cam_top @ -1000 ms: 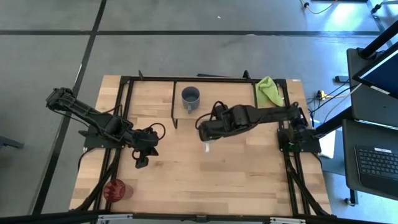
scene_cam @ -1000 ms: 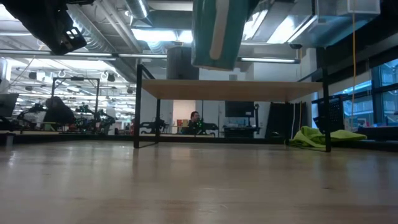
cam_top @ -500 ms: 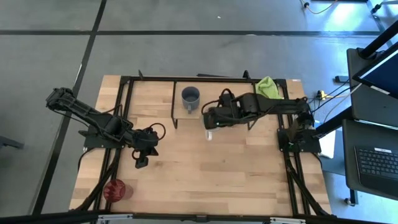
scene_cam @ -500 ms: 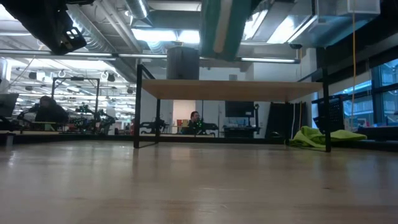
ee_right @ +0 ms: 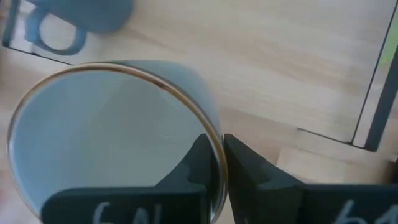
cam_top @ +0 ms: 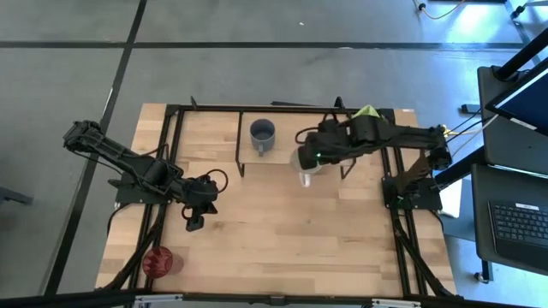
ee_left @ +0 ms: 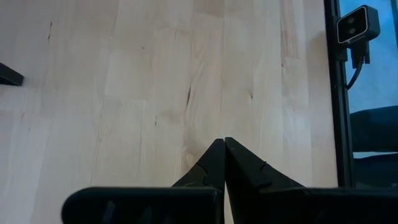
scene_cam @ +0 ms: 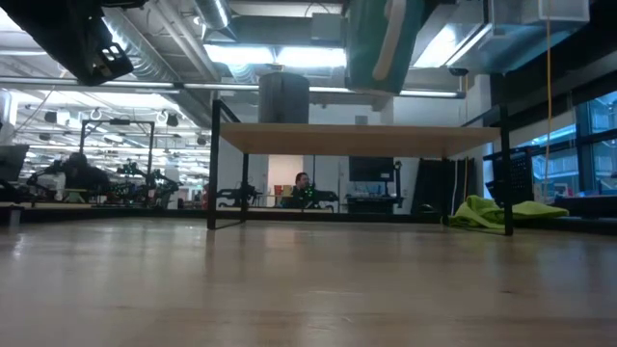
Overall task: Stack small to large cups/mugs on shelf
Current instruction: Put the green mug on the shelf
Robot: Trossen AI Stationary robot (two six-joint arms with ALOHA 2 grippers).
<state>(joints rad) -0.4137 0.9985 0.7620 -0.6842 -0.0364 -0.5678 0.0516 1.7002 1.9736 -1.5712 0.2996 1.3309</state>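
One teal mug [cam_top: 306, 162], pinched by my right hand [ee_right: 214, 163], has swung over the shelf [cam_top: 321, 137] beside the grey mug [cam_top: 262, 133]; left hand [ee_left: 224, 155] pressed together.

Robotics lab or workshop: exposed ceiling ducts [scene_cam: 183, 39], strip lights, more robot benches [scene_cam: 87, 183] beyond, a seated person [scene_cam: 303, 189], concrete floor [cam_top: 257, 68].

Right arm raised and reaching, left arm low
Right claw [cam_top: 305, 171] pinches a rim between its fingers; left claw [cam_top: 195, 224] closed, pointing downward
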